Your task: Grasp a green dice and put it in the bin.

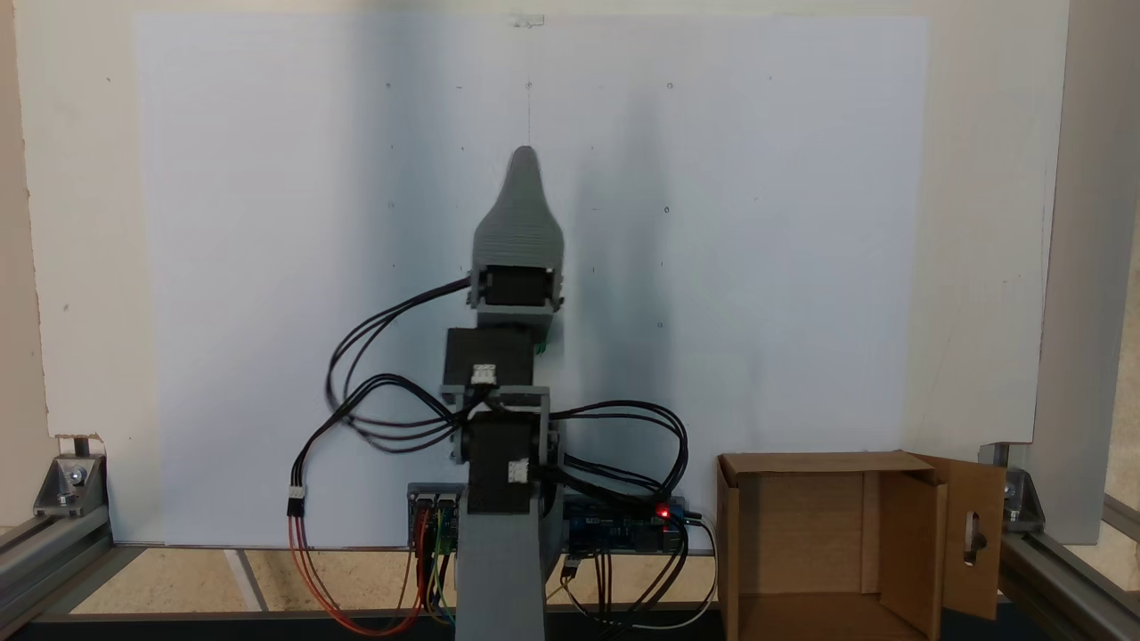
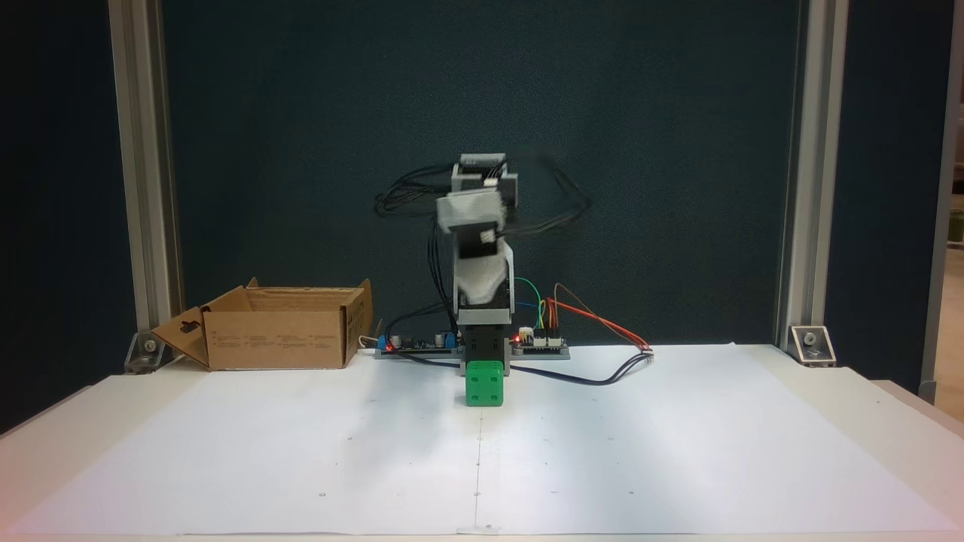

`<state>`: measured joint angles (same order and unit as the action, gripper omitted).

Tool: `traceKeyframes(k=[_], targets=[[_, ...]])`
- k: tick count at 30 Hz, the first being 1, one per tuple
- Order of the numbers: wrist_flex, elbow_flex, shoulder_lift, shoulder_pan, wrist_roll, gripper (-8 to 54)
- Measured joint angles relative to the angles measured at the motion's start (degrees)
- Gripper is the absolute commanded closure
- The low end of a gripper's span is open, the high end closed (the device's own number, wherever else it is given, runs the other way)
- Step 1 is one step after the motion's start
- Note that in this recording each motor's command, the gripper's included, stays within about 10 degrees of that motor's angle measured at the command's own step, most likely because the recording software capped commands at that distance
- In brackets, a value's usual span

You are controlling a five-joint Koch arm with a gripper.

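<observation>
Green dice (image 2: 483,384) on white paper (image 2: 301,452) (bin (image 2: 279,339) well apart)

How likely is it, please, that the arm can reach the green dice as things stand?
Probably yes: the green dice sits in the open on the paper right before the arm's base, the bin well aside. The raised gripper must tuck in close.

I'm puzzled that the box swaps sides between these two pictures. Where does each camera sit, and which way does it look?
A fixed view: high above the table, looking down onto the arm and the white sheet; bin at right.
A fixed view: low at the table's opposite end, facing the arm's front; green dice before its base, bin at left.
Shared: arm, bin, sheet. The pictures are turned opposite ways, so sides swap.
</observation>
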<state>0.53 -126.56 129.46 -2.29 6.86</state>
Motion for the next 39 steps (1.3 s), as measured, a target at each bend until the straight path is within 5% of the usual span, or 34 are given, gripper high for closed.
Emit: traceKeyframes(k=[19,39], targets=[[67.50,11.51,0.00,-4.57,1.14,1.1],[57.66,0.62,-0.09,-2.46,1.05,1.1]])
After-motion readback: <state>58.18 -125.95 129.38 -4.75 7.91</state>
